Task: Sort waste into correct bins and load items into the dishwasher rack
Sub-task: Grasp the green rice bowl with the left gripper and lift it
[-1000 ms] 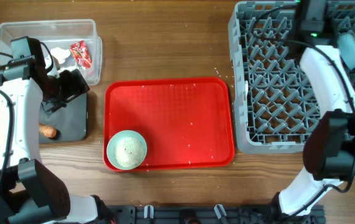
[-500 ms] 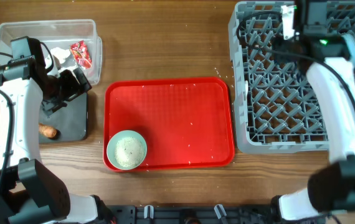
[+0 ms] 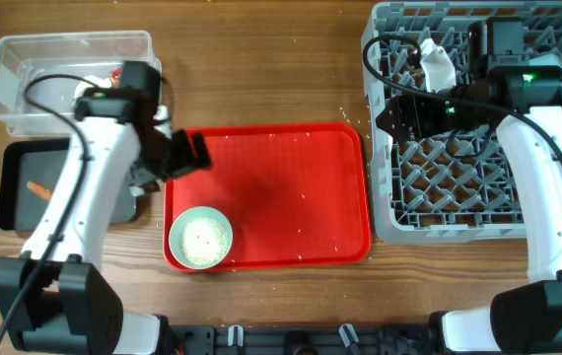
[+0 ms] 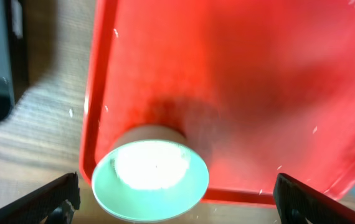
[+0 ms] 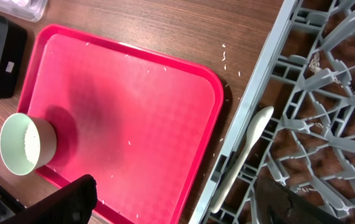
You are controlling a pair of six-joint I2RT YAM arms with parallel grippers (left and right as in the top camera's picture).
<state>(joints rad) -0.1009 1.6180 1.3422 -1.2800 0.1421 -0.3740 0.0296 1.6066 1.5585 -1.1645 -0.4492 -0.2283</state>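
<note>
Glossy red tray (image 3: 291, 197) and grey plastic rack (image 3: 429, 187) rest on wooden table (image 3: 261, 79)

left arm (image 3: 72, 192) white links, black joints | right arm (image 3: 549, 163) same, green light (image 3: 529, 78) | black cables (image 3: 59, 79) | jaws black

- No text, brand, number or sign can be read in any view.
- The wrapper (image 3: 116, 71) in the far-left tub (image 3: 25, 74) shows only as a red sliver, and no print on it is legible.
- A white patch (image 5: 10, 59) on a black part left of the red tray (image 5: 127, 106) is too blurred to read.
</note>
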